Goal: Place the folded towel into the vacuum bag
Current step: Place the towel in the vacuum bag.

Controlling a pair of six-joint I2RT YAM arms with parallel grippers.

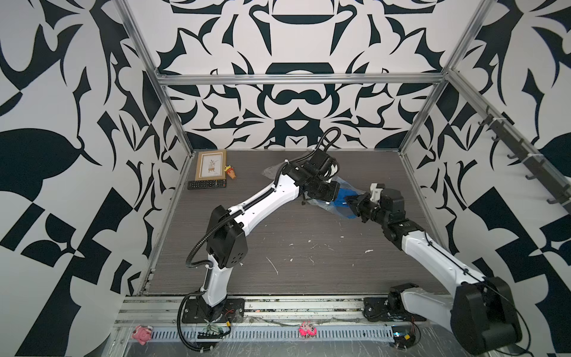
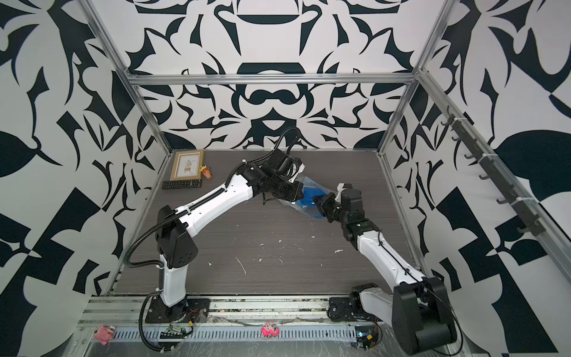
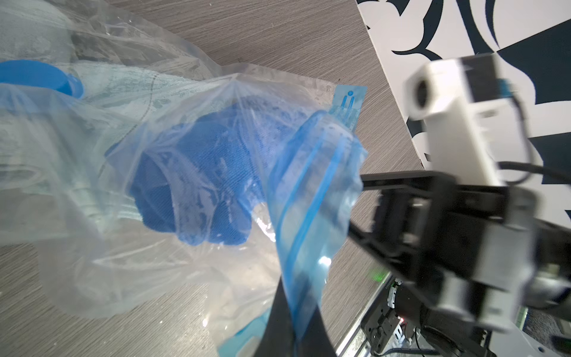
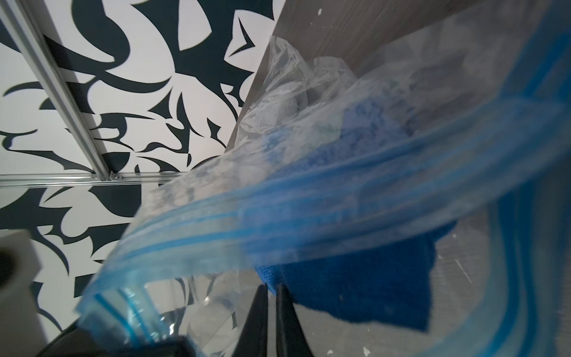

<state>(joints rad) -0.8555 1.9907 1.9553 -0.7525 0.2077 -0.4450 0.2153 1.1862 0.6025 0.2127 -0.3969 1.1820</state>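
There is one vacuum bag (image 3: 129, 272), one folded towel (image 3: 204, 173) and two hands on the tabletop (image 1: 278, 247). The bag lies crumpled toward the far edge, right of the middle, between the two hands. It has a single blue zip strip (image 3: 312, 191) and a single round blue valve cap (image 3: 34, 74).

The towel is deep blue. In the left wrist view most of it shows through the clear plastic, inside the bag. In the right wrist view its near end (image 4: 355, 293) lies at the bag's mouth, under the lifted zip strip.

The left hand (image 3: 282, 321) is pressed together on the bag's zip-strip edge, which rises up out of its grip.

The right hand (image 4: 272, 290) reaches into the mouth of the bag. Its two fingers stand close together with only a thin slit between them. Their tips are at the towel's near edge, but I cannot tell whether they pinch any cloth. The left wrist view shows this hand only as a blur.

In the far left corner there are one picture frame (image 1: 211, 165), one remote control (image 1: 206, 184) just in front of it, and one small toy figure (image 1: 231, 172) beside the frame. Two pink toys sit on the front rail, one near the left end (image 1: 142, 334) and one near the middle (image 1: 307, 329).
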